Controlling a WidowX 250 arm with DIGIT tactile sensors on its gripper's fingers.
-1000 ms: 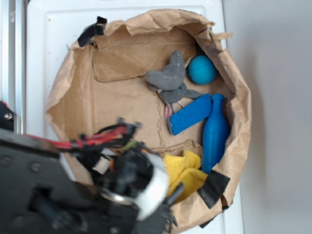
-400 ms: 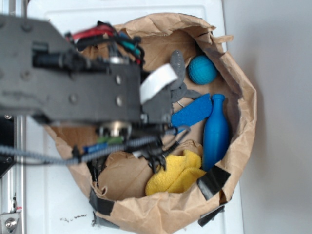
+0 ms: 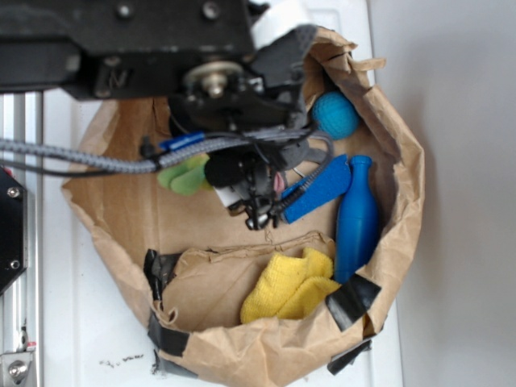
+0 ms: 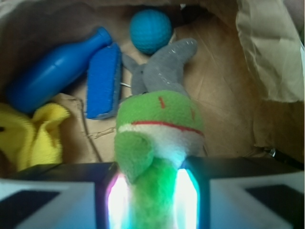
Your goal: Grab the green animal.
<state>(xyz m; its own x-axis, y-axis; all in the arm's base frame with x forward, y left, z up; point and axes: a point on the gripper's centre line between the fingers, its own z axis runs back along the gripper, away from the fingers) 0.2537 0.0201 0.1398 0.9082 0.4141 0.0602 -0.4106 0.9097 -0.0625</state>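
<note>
The end effector [image 4: 151,191] is seen clamped on the lime-green plush frog [image 4: 159,129], which is held above the brown paper-lined basket [image 3: 403,185], where a grey plush animal [image 4: 167,67], a teal ball [image 4: 150,29], a blue plastic bottle [image 4: 52,71] and a yellow cloth [image 4: 28,136] are left lying.

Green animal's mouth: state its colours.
White with a thin red line on the green animal, clearest in the wrist view.
</note>
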